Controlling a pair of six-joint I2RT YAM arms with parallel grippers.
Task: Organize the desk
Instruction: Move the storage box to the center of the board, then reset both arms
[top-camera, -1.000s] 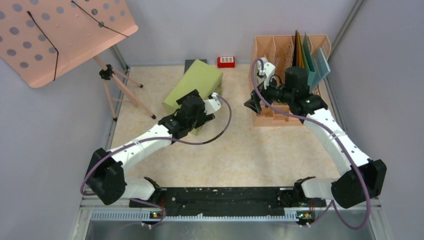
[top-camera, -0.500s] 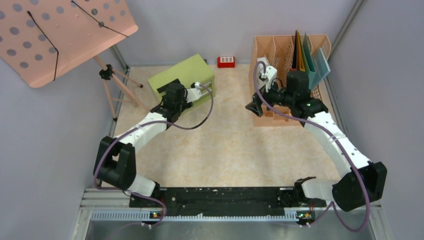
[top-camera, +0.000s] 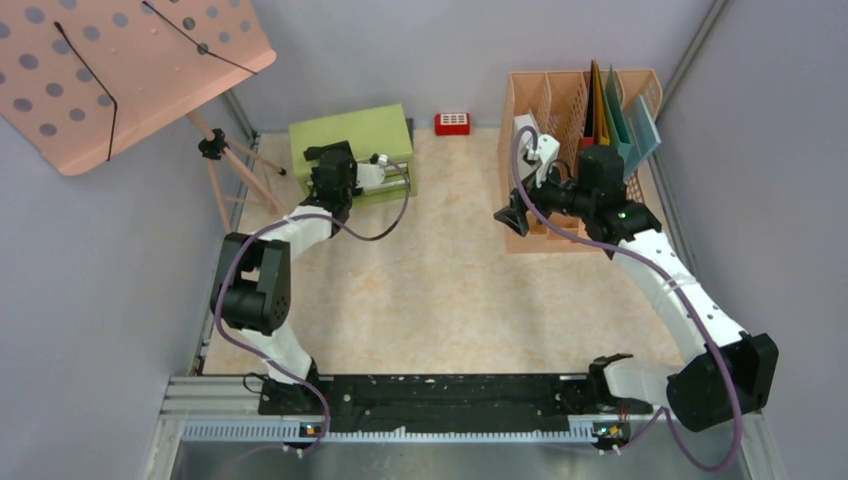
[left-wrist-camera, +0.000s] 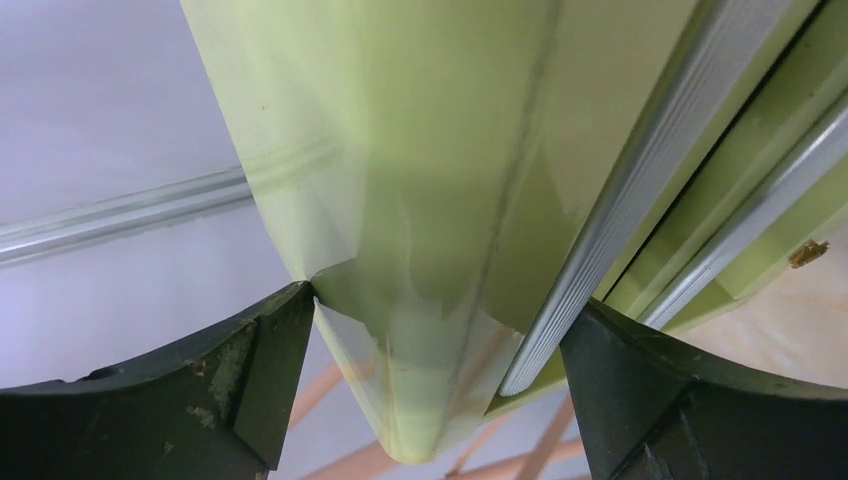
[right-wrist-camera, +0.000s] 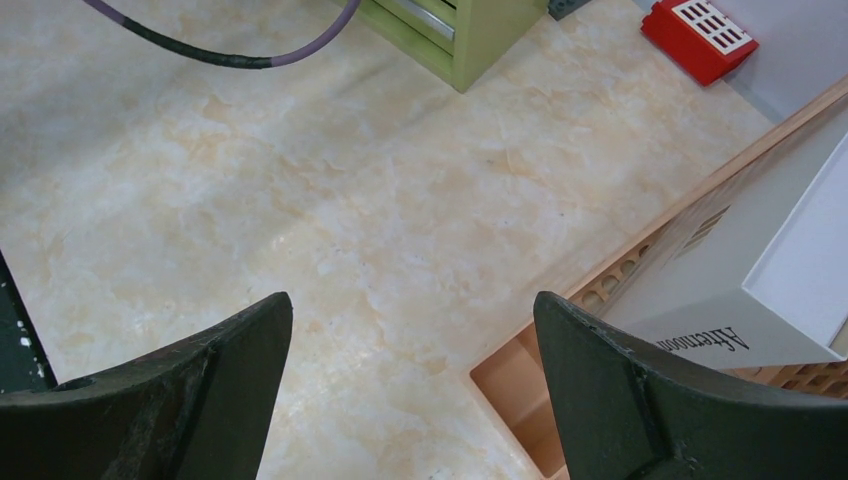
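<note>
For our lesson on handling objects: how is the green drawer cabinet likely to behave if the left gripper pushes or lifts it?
The green drawer cabinet looks rigid and boxy, so it should slide across the desk rather than roll. Its drawers with metal rails may slip open if tilted. Its smooth, glossy sides between the left gripper fingers could prove slippery, and it seems bulky for that gripper.

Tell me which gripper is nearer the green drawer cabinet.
Left. The left gripper is at the green drawer cabinet, its open jaws straddling a corner. The right gripper hangs open across the desk, beside the peach file rack.
</note>
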